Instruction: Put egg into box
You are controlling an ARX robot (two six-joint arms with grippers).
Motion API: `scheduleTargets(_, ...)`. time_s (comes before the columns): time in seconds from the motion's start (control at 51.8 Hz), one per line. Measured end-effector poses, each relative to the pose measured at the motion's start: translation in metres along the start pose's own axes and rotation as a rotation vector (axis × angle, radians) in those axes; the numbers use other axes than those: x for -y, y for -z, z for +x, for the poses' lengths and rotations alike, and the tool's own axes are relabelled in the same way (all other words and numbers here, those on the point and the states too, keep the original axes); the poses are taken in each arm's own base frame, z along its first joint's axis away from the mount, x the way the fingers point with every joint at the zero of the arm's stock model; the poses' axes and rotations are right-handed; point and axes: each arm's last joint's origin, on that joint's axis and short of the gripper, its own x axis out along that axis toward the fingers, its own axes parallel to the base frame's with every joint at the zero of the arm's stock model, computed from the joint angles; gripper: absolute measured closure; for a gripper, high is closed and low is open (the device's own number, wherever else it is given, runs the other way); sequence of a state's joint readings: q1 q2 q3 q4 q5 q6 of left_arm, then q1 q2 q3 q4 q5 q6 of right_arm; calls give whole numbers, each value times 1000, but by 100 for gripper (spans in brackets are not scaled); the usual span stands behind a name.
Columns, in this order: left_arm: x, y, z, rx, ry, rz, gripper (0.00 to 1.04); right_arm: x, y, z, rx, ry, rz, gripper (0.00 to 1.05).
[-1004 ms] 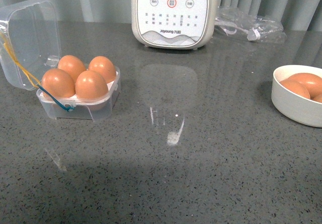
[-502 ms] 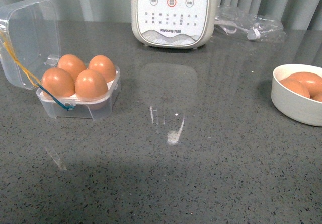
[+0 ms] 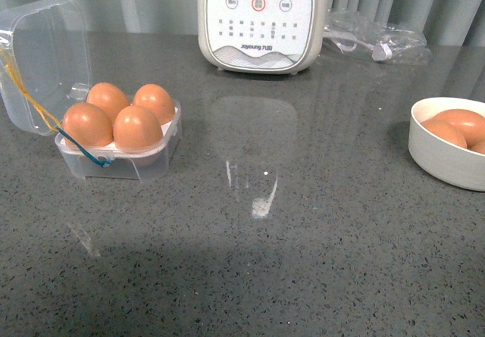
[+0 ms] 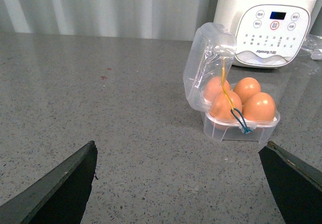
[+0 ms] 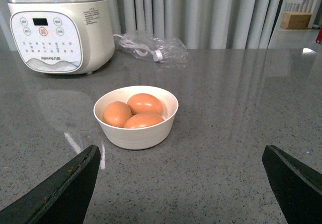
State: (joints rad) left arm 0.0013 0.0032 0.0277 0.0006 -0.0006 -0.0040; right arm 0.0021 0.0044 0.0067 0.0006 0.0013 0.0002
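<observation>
Box (image 3: 148, 163): we find it on the left of the grey counter (image 3: 303, 261), with its clear lid (image 3: 45, 64) standing open. The lid's far corner is cut by the edge of the front view.
Eggs in box (image 3: 137, 127): four brown eggs, one in each hollow. In the left wrist view the lid partly veils the egg behind it.
Bands: a yellow band (image 3: 23, 87) runs across the lid and a blue band (image 3: 83, 154) hangs at the box's front corner. We cannot trace where either is fastened.
Left gripper (image 4: 180, 153): only two dark fingertips (image 4: 65, 183) show, at the lower corners. The jaws are spread wide with nothing between them, well short of the box.
Right gripper (image 5: 181, 156): the same, jaws spread wide and holding nothing, with the bowl (image 5: 136, 136) ahead of the gap.
Bowl contents: three brown eggs (image 5: 145, 103) touching one another. In the front view the frame edge cuts the bowl and one egg is a mere sliver.
Arms: neither shows in the front view.
Cooker (image 3: 258, 19): white, at the back of the counter, its top cut off.
Plastic bag (image 3: 375, 38): clear and crumpled, beside the cooker. We see something white inside but cannot make it out.
</observation>
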Motion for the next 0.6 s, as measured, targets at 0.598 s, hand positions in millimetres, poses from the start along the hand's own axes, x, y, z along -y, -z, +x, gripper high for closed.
scheduleTargets(0.598, -25, -44, 70, -349, -235, -345, 7, 0, 0, 0, 0, 0, 0, 7)
